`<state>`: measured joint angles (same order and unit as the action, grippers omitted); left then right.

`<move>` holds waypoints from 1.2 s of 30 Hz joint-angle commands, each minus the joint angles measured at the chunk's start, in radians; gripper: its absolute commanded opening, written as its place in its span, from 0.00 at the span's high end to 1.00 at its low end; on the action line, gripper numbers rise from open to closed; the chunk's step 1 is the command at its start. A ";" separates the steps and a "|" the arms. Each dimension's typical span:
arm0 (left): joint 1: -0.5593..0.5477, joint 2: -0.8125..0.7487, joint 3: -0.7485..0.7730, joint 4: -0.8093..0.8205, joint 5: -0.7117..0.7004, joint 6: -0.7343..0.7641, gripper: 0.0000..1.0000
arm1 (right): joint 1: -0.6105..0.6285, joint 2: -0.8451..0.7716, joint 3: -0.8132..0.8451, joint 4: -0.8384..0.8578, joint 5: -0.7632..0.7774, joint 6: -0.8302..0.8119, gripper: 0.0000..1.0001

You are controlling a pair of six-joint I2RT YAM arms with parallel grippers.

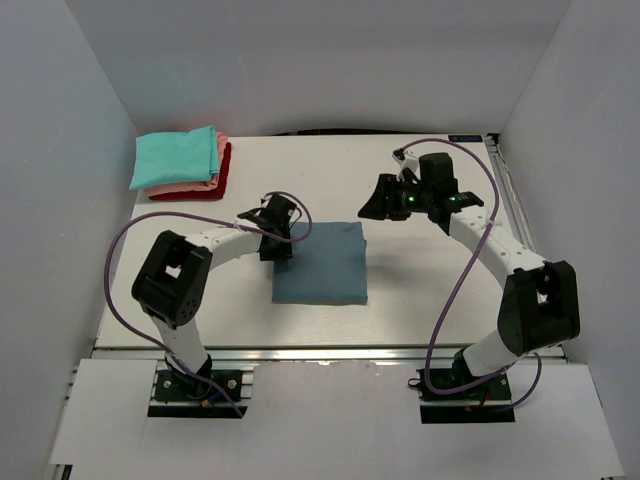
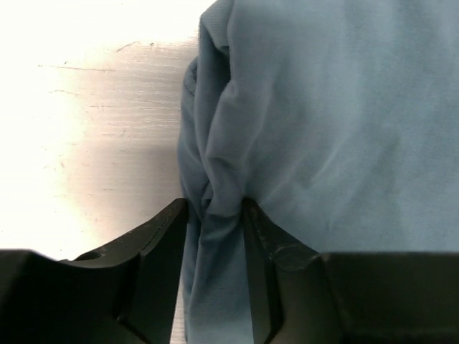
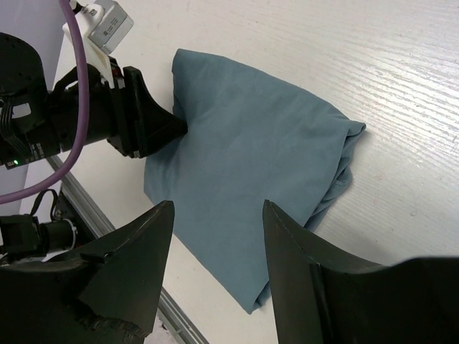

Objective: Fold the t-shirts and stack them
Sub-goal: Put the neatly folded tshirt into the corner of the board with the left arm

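- Two robot arms reach over a white desk (image 1: 430,290) enclosed by plain pale walls.
- One slate-blue t-shirt (image 1: 322,262) lies folded into a near-square shape, flat on the middle of the desk, slightly nearer the near edge than the far edge.
- At the left edge of that shirt, toward its far left corner, the left gripper (image 1: 276,240) comes in low from the left.
- Seen from the left wrist, the left gripper (image 2: 215,209) has its two dark fingers (image 2: 161,240) pinched narrowly on a bunched ridge of blue cloth (image 2: 323,129). The fabric touches both fingers, and wrinkles fan out from the pinch.
- Raised above the desk, the right gripper (image 1: 386,200) hovers beyond the shirt's far right corner, apart from the cloth.
- From the right wrist, the right gripper (image 3: 217,209) shows its fingers spread wide with nothing between them. Below lies the blue shirt (image 3: 251,158), with the left gripper (image 3: 147,125) at its far side.
- Three more folded shirts sit stacked at the far left corner of the desk: a teal t-shirt (image 1: 175,158) on top, a salmon-pink t-shirt (image 1: 215,180) beneath it, and a red t-shirt (image 1: 200,194) at the bottom.
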<state>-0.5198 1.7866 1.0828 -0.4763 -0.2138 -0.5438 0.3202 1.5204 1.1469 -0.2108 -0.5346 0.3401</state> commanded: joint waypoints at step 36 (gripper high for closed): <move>0.092 0.118 0.377 -0.320 -0.496 0.156 1.00 | -0.004 -0.039 0.094 -0.016 -0.036 -0.003 0.42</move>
<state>-0.4622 1.8900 1.3727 -0.7258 -0.5312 -0.4652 0.3202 1.5200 1.1889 -0.2237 -0.5537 0.3344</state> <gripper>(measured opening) 0.039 0.582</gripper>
